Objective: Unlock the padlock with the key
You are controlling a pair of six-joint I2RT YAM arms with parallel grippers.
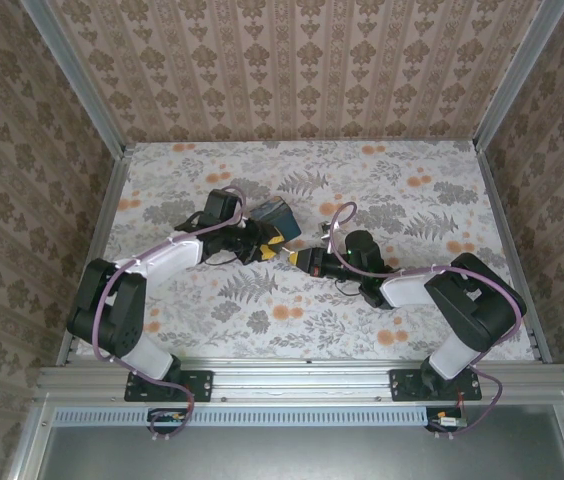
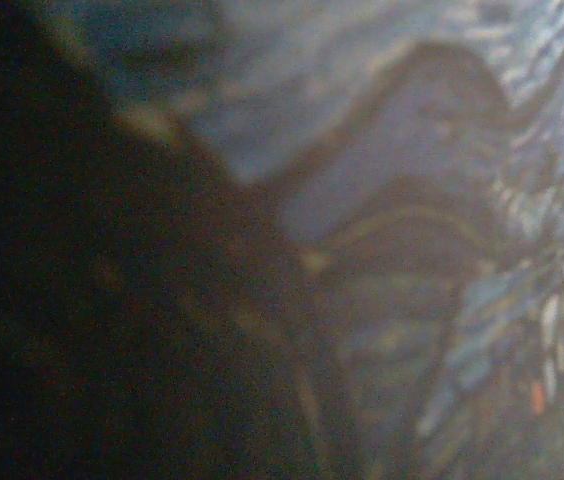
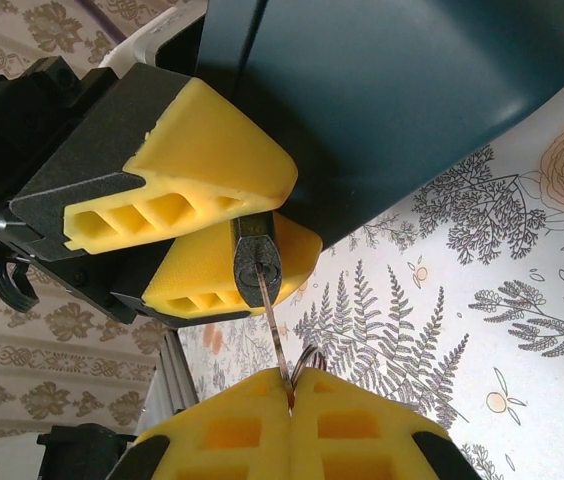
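while the padlock (image 3: pixel 256 260) sits pinched between the yellow fingers (image 3: pixel 192 160) of the left gripper (image 3: pixel 280 222), its keyhole end faces the right wrist camera: a small dark lump with a pale glint at the slot. and the key (image 3: pixel 271 322) is right there, its thin silvery blade running up from below with the tip at the keyhole. how far in it goes, i cannot tell. down at the bottom edge the right gripper (image 3: pixel 290 392) is clenched tight on the key's head, its two yellow pads (image 3: pixel 372 420) pressed together with the blade poking out of the seam. a thin wire ring (image 3: pixel 309 358) loops out just beside the blade. so that's the left gripper clamped on the padlock and the right gripper clamped on the key, tips facing each other. just behind the left gripper looms the dark blue tin (image 3: pixel 412 90), close against the fingers. from the top view both arms reach toward the middle of the floral table (image 1: pixel 392 180), grippers nearly nose to nose, the padlock at the left gripper's tip, the tin just beyond it. the left wrist view is a blur of dark blue with pale streaks, too close to read. patterned wallpaper (image 1: pixel 292 60) rings the table.
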